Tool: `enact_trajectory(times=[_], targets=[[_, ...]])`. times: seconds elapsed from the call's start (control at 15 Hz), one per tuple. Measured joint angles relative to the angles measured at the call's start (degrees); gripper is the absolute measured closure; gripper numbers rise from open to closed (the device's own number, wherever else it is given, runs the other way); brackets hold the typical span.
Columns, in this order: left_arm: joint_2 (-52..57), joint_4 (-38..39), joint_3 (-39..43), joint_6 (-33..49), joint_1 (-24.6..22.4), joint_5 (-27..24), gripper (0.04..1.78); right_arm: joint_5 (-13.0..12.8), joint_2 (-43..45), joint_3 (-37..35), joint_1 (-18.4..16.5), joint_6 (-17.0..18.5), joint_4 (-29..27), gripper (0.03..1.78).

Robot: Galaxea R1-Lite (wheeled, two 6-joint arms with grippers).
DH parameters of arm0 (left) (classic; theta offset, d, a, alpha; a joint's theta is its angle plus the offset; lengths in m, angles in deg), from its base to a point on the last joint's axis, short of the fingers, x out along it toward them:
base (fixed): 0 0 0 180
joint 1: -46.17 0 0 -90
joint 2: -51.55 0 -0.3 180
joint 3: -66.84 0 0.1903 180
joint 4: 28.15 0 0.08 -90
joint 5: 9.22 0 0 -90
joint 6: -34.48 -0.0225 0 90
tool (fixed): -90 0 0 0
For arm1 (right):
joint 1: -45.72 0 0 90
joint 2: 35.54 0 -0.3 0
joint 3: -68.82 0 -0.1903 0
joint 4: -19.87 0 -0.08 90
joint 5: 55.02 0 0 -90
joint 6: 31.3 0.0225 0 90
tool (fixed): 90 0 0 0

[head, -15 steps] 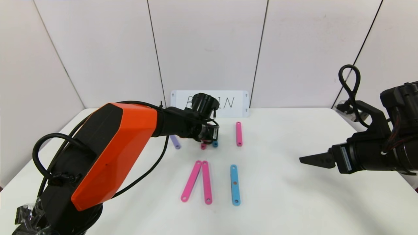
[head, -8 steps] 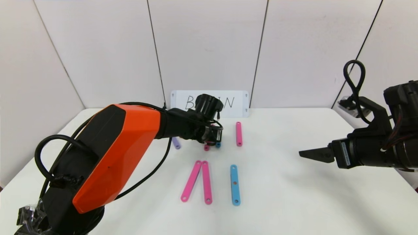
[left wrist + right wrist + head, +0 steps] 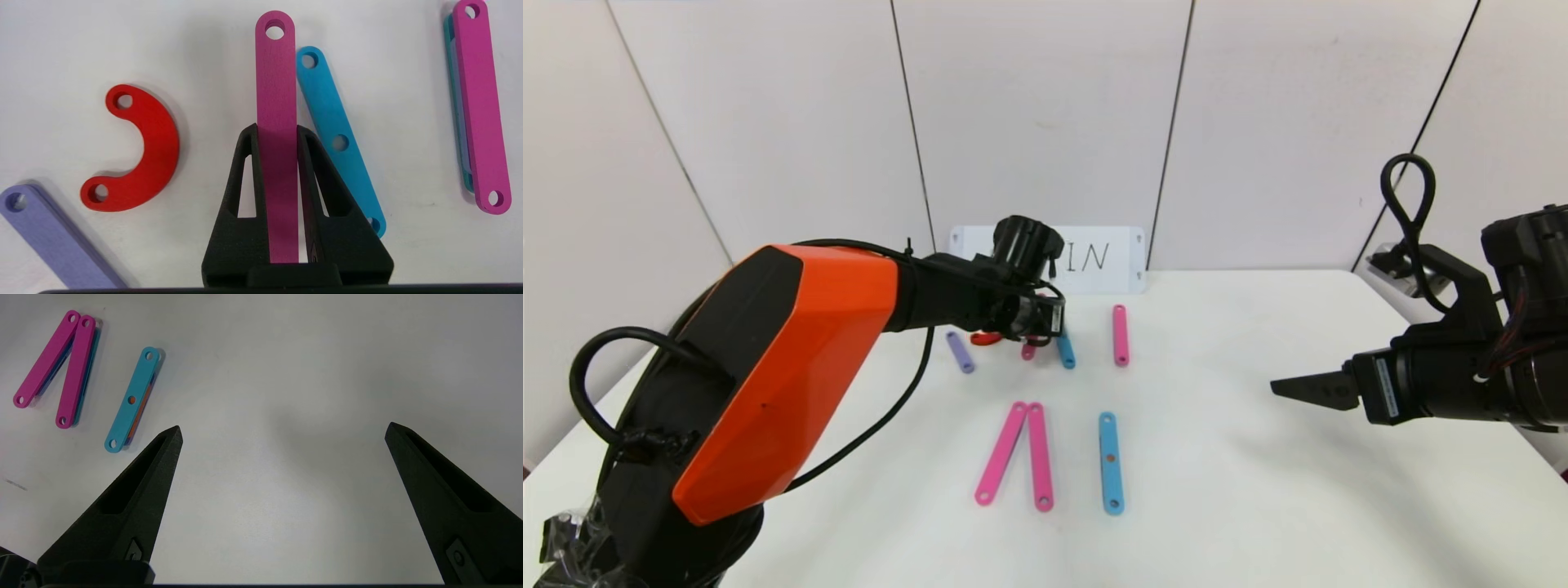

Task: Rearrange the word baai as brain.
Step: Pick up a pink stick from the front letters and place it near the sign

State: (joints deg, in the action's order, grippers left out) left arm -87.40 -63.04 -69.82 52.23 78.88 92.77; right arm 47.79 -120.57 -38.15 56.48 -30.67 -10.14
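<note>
- Table [image 3: 1258,506]: white, with the letter pieces spread across its middle and a card [image 3: 1123,260] standing at the far edge, partly hidden by my left arm.
- My left gripper [image 3: 277,128] is over the far row of pieces, fingers clamped on a pink strip [image 3: 275,73]. The strip runs lengthwise between the fingers, its holed end sticking out past the tips.
- Just beside the held strip, on its right side in the head view, lies a blue strip [image 3: 333,134], slanted; whether the two touch I cannot tell.
- Red curve [image 3: 141,151] lies flat left of the held strip, apart from it. Purple strip [image 3: 49,237] lies further left, slanted.
- Second pink strip [image 3: 1121,335] lies right of the blue one, clear of it, over a teal piece seen at its edge in the left wrist view.
- Near row: two pink strips [image 3: 1019,453] meeting at their far ends, spreading toward me; blue strip with centre hole [image 3: 1111,461] to their right.
- My right gripper [image 3: 282,435] hangs over bare table at the right, fingers wide apart, holding nothing.
</note>
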Motion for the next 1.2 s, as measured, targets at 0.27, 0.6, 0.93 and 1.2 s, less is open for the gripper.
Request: enact_trajectory(times=[0.27,0.6,0.93,1.2], targets=[[0.04,-2.58,0.09,-0.37,-0.88,0.28,1.55,-0.09,0.00,0.00,-0.07,0.02,0.01,0.07],[-0.39,-5.71,0.06,-0.41,-0.49,0.05,1.55,-0.24,-0.05,-0.02,-0.16,0.13,0.00,0.07],[-1.01,-3.94,-0.05,-0.04,-0.07,0.30,1.53,-0.26,-0.11,-0.02,-0.16,0.16,0.00,0.07],[-1.21,-2.54,-0.05,-0.04,0.01,0.41,1.22,-0.24,-0.11,-0.02,-0.16,0.16,0.00,0.07]])
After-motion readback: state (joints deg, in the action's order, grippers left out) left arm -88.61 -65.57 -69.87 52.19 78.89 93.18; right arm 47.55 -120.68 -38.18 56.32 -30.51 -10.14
